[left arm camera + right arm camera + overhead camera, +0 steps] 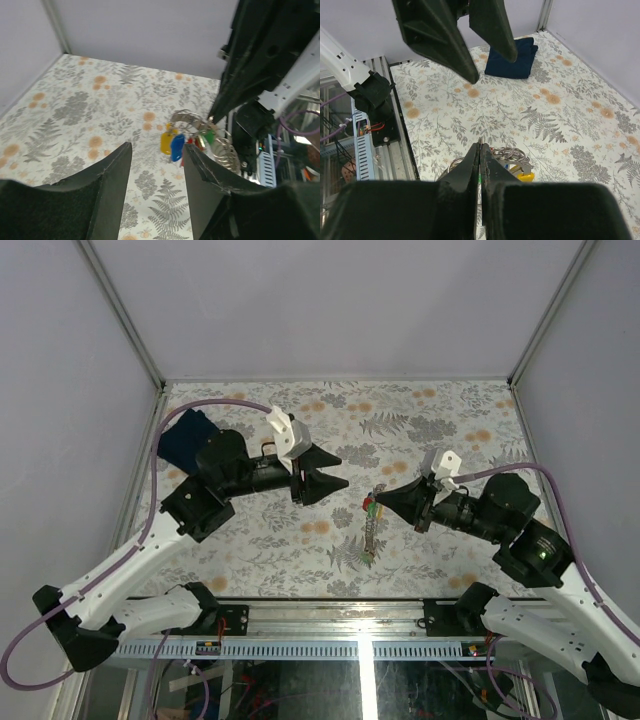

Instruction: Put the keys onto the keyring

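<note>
Top view: the keys (pixel 370 505) are seen right of centre, at the pressed-together right gripper (pixel 384 502). Left wrist: the left gripper (pixel 157 147), spread and empty, faces the keyring (pixel 190 120). Right wrist: the light, slippery, floppy metal is judged best pinched at the ring's rim.

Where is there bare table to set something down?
Bare: the far strip of table right of the blue cloth, and the near patch left of the keyring. Crowded: centre, where left gripper and right gripper flank the keys.

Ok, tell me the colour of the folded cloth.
The folded cloth is dark blue; the right wrist view shows it best.
</note>
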`<state>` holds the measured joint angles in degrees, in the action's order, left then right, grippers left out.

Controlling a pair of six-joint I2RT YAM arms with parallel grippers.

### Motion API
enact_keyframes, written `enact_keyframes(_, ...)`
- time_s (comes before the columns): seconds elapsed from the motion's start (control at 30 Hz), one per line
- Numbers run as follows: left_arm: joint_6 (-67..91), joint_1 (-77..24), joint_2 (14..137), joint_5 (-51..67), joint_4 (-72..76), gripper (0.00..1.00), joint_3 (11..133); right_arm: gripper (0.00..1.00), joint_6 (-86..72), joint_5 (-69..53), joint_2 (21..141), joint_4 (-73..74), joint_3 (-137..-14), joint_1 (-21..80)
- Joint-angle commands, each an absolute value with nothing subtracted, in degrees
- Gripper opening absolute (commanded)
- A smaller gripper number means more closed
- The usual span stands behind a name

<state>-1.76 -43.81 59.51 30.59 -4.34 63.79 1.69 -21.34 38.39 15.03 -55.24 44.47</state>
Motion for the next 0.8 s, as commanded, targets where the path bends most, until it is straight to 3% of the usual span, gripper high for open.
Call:
enact_keyframes(0.0,-4.4,-43.6,60.5,39.7,-2.7,0.48,62.8,0.00,1.7,-22.2,39.5,11.4,-57.9,44.3)
enact_keyframes(0.23,-0.9,-43.5,59.8,38.3,5.2,0.50,57.7,0.00,-0.8,-28.0,39.6,6.6,-57.5,44.3)
enact_keyframes(0.33,0.9,-43.5,59.3,43.3,10.8,0.49,55.3,0.00,-1.6,-30.3,39.2,4.2,-56.8,44.2)
enact_keyframes(0.5,0.4,-43.5,58.6,52.9,14.8,0.47,54.3,0.00,-3.0,-33.8,38.6,0.8,-56.8,44.3)
enact_keyframes(0.77,2.4,-43.6,57.9,55.5,18.7,0.36,54.9,0.00,-5.4,-36.8,37.9,-3.6,-56.4,44.3)
